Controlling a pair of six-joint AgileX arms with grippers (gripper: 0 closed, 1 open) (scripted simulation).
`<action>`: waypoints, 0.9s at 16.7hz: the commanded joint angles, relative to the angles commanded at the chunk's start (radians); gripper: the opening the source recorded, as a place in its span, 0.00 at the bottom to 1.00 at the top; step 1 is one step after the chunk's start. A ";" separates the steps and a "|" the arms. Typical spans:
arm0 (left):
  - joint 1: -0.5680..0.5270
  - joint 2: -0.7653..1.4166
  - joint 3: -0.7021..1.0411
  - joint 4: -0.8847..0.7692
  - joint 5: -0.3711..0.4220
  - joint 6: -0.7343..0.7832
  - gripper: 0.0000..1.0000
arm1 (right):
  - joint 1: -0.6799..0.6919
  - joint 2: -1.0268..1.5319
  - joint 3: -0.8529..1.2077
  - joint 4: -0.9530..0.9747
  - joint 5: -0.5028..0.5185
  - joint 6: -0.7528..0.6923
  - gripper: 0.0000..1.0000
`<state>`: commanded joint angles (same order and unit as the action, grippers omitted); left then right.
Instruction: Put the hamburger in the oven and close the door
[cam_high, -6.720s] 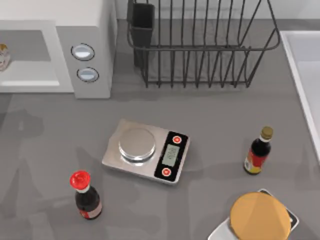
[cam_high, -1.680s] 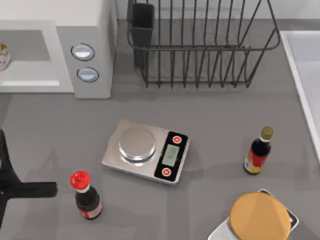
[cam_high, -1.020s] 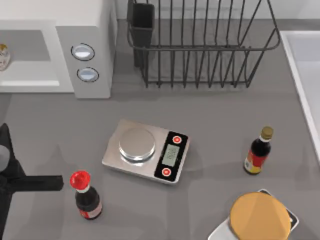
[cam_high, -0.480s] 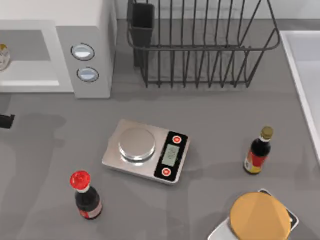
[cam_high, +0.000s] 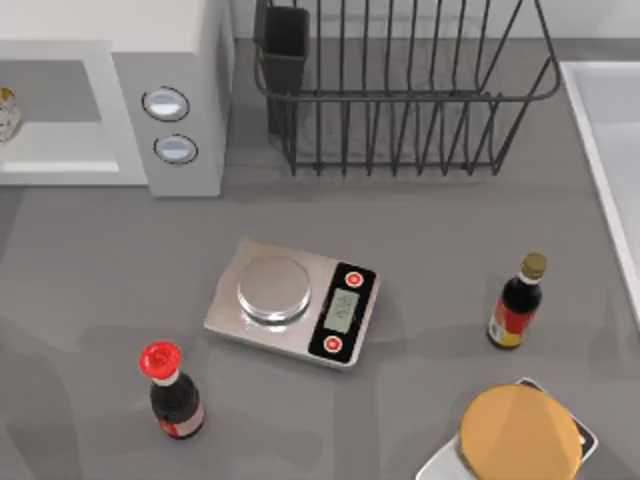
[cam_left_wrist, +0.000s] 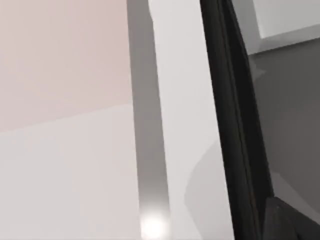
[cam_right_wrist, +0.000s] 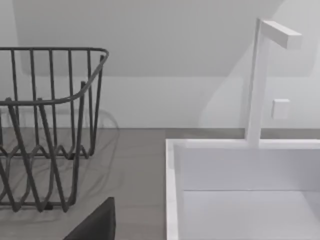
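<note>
Hamburger (cam_high: 6, 112) sits inside the oven (cam_high: 150, 90), on the pale grey floor of its cavity at the top view's far left edge, partly cut off there. Oven cavity stands open toward the table front. Cannot tell the state of either gripper. Left wrist view pressed close against a white panel with a grey strip and a dark edge; cannot say which part that is. Two silver-grey knobs (cam_high: 166, 103) on the oven's side panel. Just right of the oven, a black wire dish rack (cam_high: 400, 90). Mid-table, a steel kitchen scale (cam_high: 292, 302); near it, a red-capped bottle (cam_high: 172, 392). Toward the right, a dark sauce bottle (cam_high: 516, 302), a tan disc (cam_high: 520, 436) on a white base, and a white sink (cam_right_wrist: 240, 190) with its faucet (cam_right_wrist: 260, 80).
</note>
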<state>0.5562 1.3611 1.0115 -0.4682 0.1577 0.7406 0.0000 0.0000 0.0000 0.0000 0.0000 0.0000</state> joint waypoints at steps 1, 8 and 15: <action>0.075 0.062 0.055 -0.044 0.068 0.033 0.00 | 0.000 0.000 0.000 0.000 0.000 0.000 1.00; 0.436 0.354 0.337 -0.260 0.439 0.169 0.00 | 0.000 0.000 0.000 0.000 0.000 0.000 1.00; 0.496 0.403 0.387 -0.299 0.515 0.186 0.00 | 0.000 0.000 0.000 0.000 0.000 0.000 1.00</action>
<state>1.0521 1.7642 1.3989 -0.7668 0.6731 0.9265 0.0000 0.0000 0.0000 0.0000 0.0000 0.0000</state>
